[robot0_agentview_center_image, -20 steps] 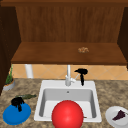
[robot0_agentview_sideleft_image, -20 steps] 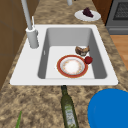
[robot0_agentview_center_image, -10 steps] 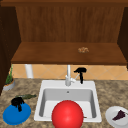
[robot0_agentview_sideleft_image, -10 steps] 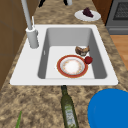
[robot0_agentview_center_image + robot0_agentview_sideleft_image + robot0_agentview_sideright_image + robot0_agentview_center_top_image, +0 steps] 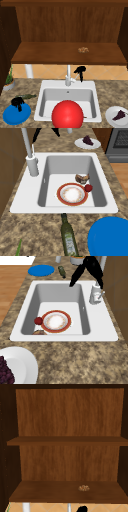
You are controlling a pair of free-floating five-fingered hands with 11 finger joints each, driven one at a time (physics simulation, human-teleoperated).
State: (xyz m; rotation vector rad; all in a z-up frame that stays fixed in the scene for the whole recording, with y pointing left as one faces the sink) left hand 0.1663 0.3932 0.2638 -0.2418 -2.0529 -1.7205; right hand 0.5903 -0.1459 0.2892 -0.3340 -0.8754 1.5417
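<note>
My right hand hangs just right of the faucet, above the sink's back rim. In the right side view this hand is open, its straight fingers pointing down toward the basin and holding nothing. My left hand hovers over a blue plate on the counter left of the sink. In the basin lie a red-rimmed plate, a small red fruit and a brown piece of food. A big red round shape covers the sink's front edge.
A green bottle lies on the counter left of the sink, behind the blue plate. A white plate with dark food sits to the right. A small brown item rests on the lower shelf. A potted plant stands at far left.
</note>
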